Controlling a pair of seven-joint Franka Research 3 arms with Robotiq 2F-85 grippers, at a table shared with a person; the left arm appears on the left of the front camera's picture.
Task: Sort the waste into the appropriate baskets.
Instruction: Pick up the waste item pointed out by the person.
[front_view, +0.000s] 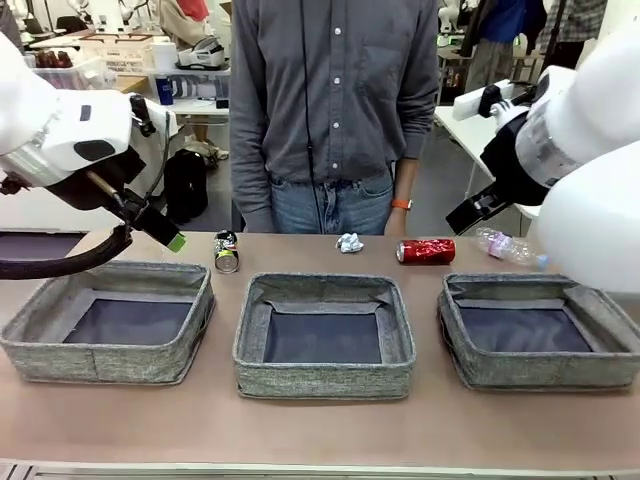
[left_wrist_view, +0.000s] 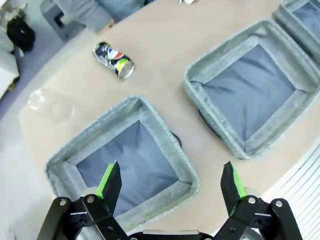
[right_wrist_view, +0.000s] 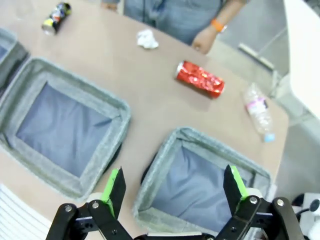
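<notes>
Also, left wrist view, clear bottle

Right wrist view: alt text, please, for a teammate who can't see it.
Open jaws hang above the empty right basket, the middle basket beside it. Beyond lie a red can, paper ball, clear bottle and dark can on the table.

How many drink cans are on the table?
2. A dark multicoloured can lies beyond the left basket's far right corner; a red can lies beyond the right basket's far left corner. The left arm hides some tabletop.
</notes>
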